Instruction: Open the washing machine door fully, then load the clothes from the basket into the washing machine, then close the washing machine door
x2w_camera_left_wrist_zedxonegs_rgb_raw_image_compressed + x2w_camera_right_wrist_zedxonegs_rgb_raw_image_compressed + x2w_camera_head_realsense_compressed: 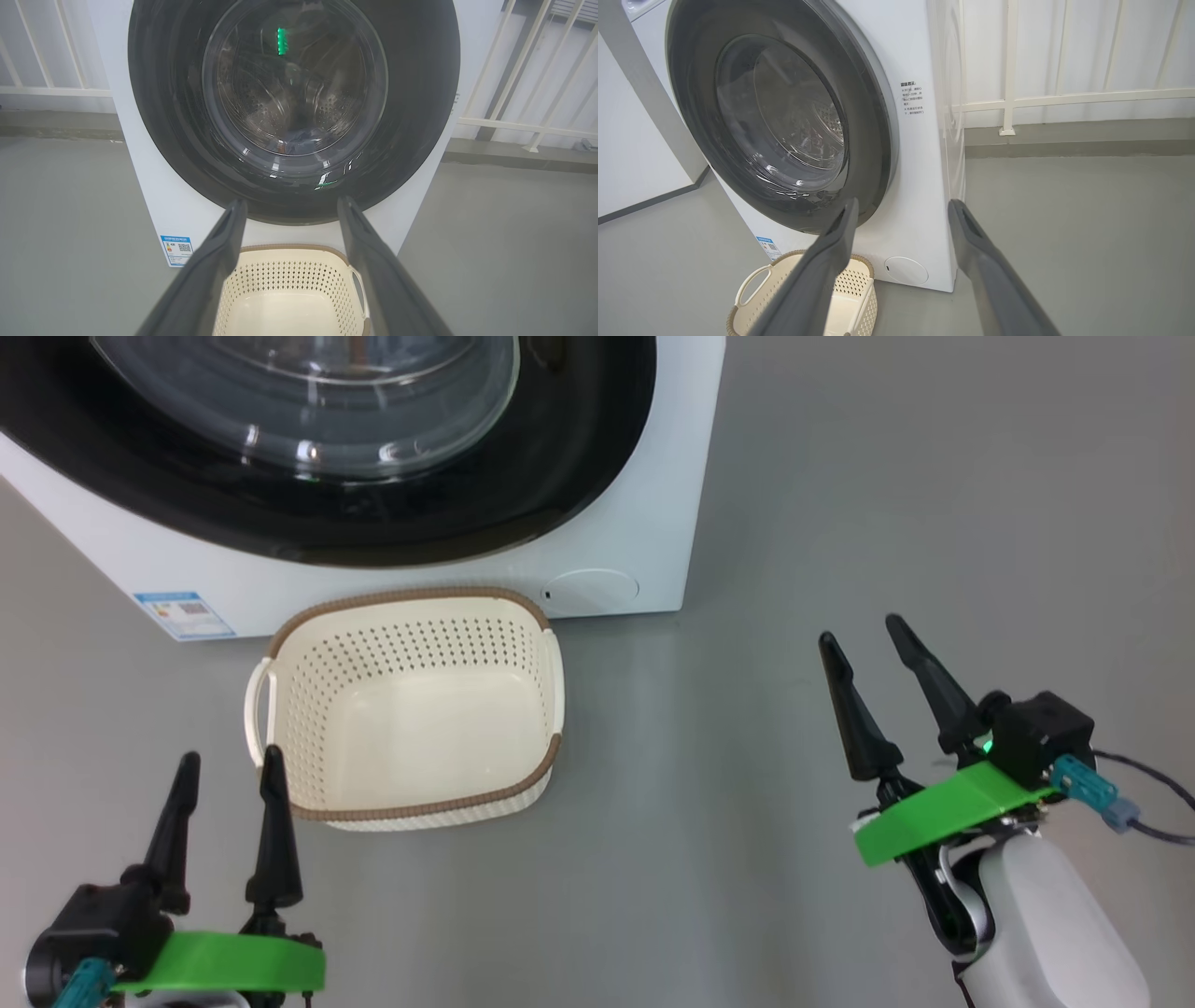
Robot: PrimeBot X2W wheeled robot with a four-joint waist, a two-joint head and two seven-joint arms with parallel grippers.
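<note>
The washing machine (644,504) stands at the top of the head view, its black-rimmed door (392,513) shut flat against the front. Through the door's glass (294,88) I see the steel drum and a bit of blue fabric low inside. The cream basket (411,709) sits on the floor in front of the machine with nothing in it. My left gripper (229,773) is open just left of the basket's near corner. Off to the right over bare floor, my right gripper (864,639) is open too. Both hold nothing.
Grey floor (840,476) spreads to the right of the machine. A white railing (1064,98) runs behind it, and a white wall (630,154) stands at its far side. A blue label sticker (182,614) and a round low hatch (590,590) mark the machine's front.
</note>
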